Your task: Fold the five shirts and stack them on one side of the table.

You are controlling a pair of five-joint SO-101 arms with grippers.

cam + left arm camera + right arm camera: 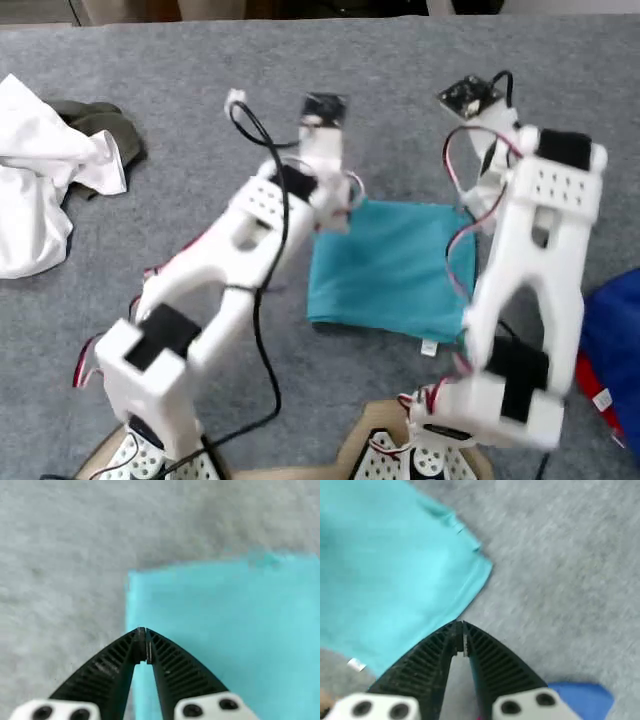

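A folded teal shirt (390,265) lies flat in the middle of the grey table. My left gripper (142,645) is shut, its tips over the shirt's (225,630) far left edge near the corner, with no cloth seen between the fingers. In the high view the left gripper (338,213) is at that corner. My right gripper (460,639) is shut too, its tips at the edge of the teal shirt (390,575) near the far right corner. From above, the right gripper (480,205) is by that corner.
A crumpled white shirt (40,175) lies at the table's left edge with an olive shirt (100,125) behind it. A blue shirt (615,330) with red cloth (592,385) beside it sits at the right edge; the blue shirt (580,697) is close to the right gripper.
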